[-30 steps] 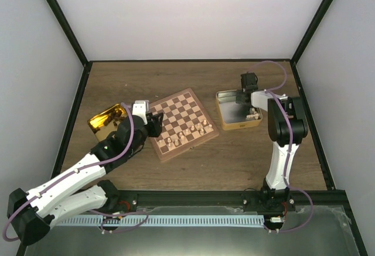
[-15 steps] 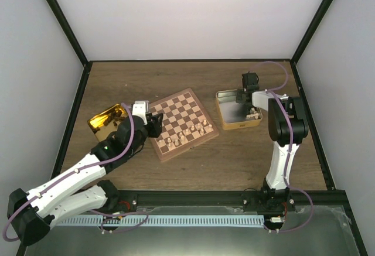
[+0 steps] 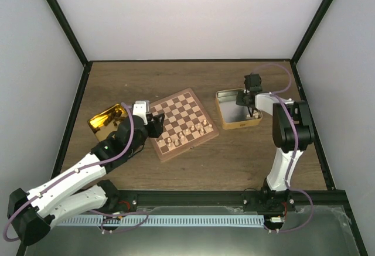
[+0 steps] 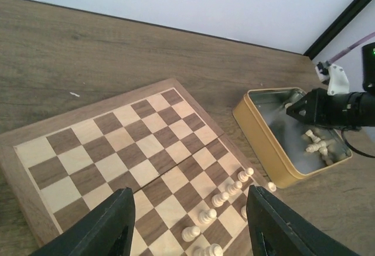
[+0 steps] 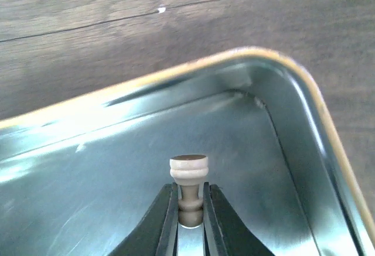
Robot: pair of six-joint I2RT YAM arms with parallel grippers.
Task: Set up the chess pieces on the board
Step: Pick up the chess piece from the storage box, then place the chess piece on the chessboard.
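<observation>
The board [image 3: 180, 108] lies at an angle in the middle of the table. Several pale chess pieces [image 3: 191, 133] stand along its near right side, and in the left wrist view they form a row [image 4: 221, 198]. My left gripper [image 3: 153, 122] hovers over the board's near left edge. It [image 4: 190, 232] is open, with nothing between its fingers. My right gripper [image 3: 253, 113] reaches into the open tin [image 3: 229, 122]. It [image 5: 190, 200] is shut on the stem of a pale chess piece [image 5: 188, 169], whose round base faces outward. More pale pieces [image 4: 316, 144] lie in the tin.
A shiny gold lid [image 3: 105, 120] lies left of the board, beside my left arm. One pale piece [image 4: 271, 186] stands on the board at its right edge, near the tin's gold wall [image 4: 258, 133]. Black frame posts and white walls enclose the table.
My right gripper has closed on a pale piece inside the tin, and its arm has shifted a little. The left arm has stayed nearly still.
</observation>
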